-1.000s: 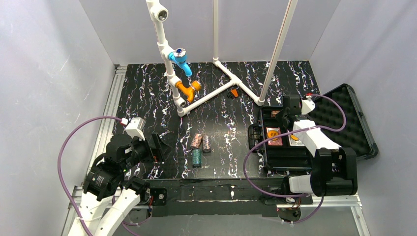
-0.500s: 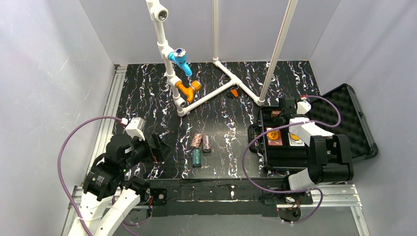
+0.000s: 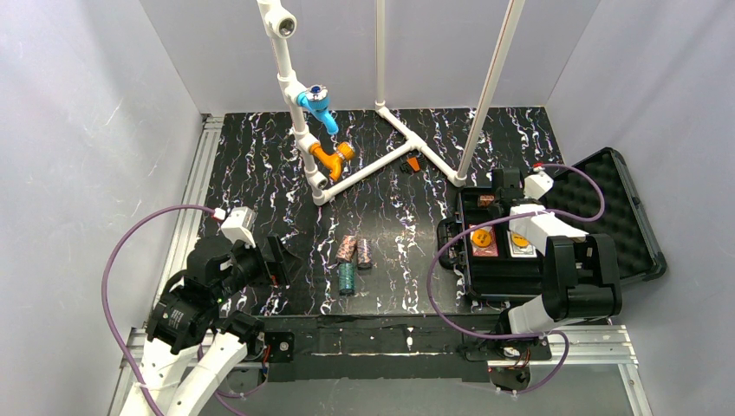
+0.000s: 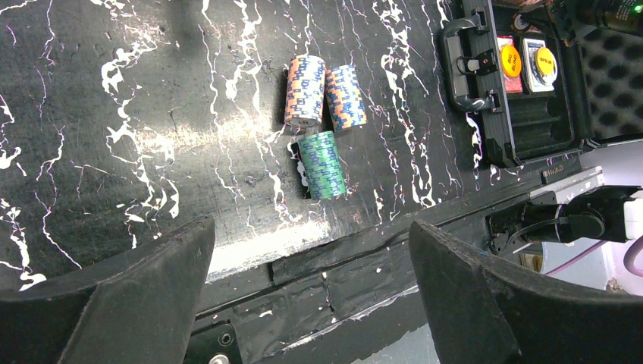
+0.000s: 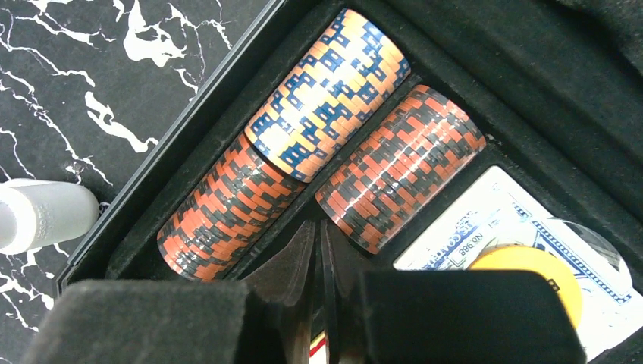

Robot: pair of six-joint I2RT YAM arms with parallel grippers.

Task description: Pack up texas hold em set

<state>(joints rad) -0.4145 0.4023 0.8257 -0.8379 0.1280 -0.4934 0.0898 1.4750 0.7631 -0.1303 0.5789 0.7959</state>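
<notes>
The left gripper [image 4: 311, 231] hangs unmoved, its fingers spread wide with nothing between them. Ahead of their tips, 3 rolls of poker chips lie on the black marbled table [image 4: 114, 114]: a peach-and-blue roll [image 4: 304, 91], an orange-and-blue roll [image 4: 345, 96] beside it, and a green roll [image 4: 322, 164] nearest the tips. Over the open black foam-lined case [image 3: 462, 251], the right arm's elbow has shifted in the last second. The right gripper [image 5: 318, 235] is still moving slowly, fingers pressed together and empty, just short of 3 slotted rolls [image 5: 326, 95]. That suggests a placement is finished, with 3 rolls left to fetch.
</notes>
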